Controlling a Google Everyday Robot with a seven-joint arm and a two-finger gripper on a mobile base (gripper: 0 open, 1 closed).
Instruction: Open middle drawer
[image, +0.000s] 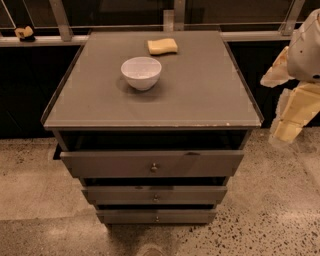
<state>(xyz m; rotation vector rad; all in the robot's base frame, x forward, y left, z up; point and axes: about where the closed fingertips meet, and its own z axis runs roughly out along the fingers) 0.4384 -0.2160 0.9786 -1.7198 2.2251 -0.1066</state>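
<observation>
The grey cabinet stands in the middle of the camera view with three drawers in its front. The middle drawer is the slim second front, with a small round knob at its centre. It sits slightly forward of the lowest drawer and behind the taller top drawer, which stands pulled out a little. My gripper hangs at the right edge of the view, beside the cabinet's right front corner, above the floor and well apart from the drawer knobs. It holds nothing that I can see.
A white bowl and a yellow sponge lie on the cabinet top. A metal railing runs behind the cabinet. Speckled stone floor surrounds its front and sides.
</observation>
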